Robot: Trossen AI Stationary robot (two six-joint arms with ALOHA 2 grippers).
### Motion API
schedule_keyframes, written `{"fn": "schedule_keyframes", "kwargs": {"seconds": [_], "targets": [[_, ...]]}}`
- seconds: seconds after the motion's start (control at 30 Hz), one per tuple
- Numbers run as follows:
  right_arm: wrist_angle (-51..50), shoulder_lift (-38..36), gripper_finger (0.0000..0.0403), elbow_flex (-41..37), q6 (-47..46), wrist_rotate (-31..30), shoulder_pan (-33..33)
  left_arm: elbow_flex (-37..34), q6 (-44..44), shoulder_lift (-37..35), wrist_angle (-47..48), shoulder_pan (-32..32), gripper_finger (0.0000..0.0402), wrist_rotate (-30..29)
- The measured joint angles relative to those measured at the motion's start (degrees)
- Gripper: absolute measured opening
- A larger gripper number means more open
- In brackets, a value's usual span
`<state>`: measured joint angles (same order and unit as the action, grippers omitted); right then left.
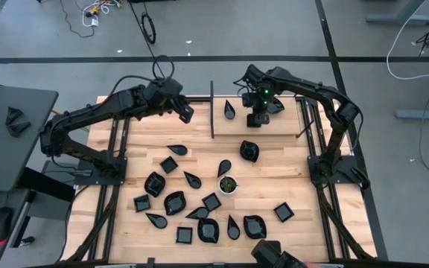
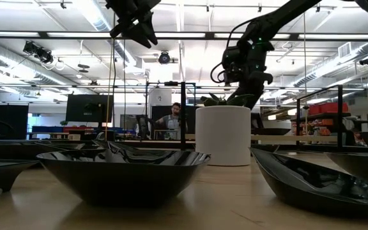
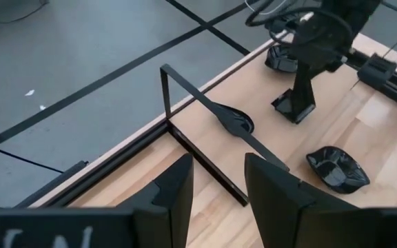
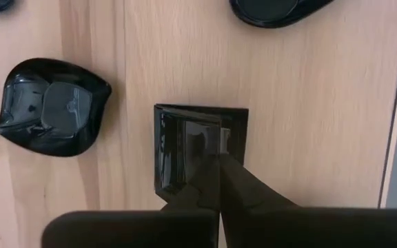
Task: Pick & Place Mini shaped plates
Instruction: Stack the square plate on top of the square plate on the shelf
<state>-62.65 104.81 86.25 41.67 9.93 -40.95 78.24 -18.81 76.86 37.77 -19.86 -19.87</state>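
Several glossy black mini shaped plates lie flat across the near half of the wooden table. At the far right, my right gripper points down and is shut on a small square plate. A teardrop plate lies beside it, and a rounded plate lies nearer to the front. My left gripper hangs open and empty above the far middle of the table. It stands left of an upright thin black frame, and its fingers have only air between them. My right gripper pinches one side rim of the square plate between its two shut fingers, which come from above and point down. In the left wrist view the plate hangs tilted below the fingers, its low edge close to the wood. Whether it touches the wood I cannot tell.
A small white cup with green inside stands mid-table among the plates. The upright frame parts the far strip of the table into two sides. Black rails run along the table's left and right edges. A side table stands off to the left.
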Motion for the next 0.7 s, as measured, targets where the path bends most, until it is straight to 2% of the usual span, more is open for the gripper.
{"fn": "schedule_keyframes", "kwargs": {"seconds": [0.2, 0.5, 0.7], "targets": [[1.7, 0.0, 0.0004, -1.4, 0.0, 0.0, 0.0, 0.0, -0.3, 0.0, -0.3, 0.0, 0.0135, 0.0], [4.2, 0.0, 0.0054, -3.2, -0.6, -0.3, 0.0, 0.0, -1.4, 0.0, -0.3, 0.1, 0.0135, 0.0], [6.9, -0.7, 0.0094, -3.2, -3.4, -5.9, 0.0, 0.0, -1.4, 0.0, -0.3, 0.1, 0.0135, 0.0]]}}
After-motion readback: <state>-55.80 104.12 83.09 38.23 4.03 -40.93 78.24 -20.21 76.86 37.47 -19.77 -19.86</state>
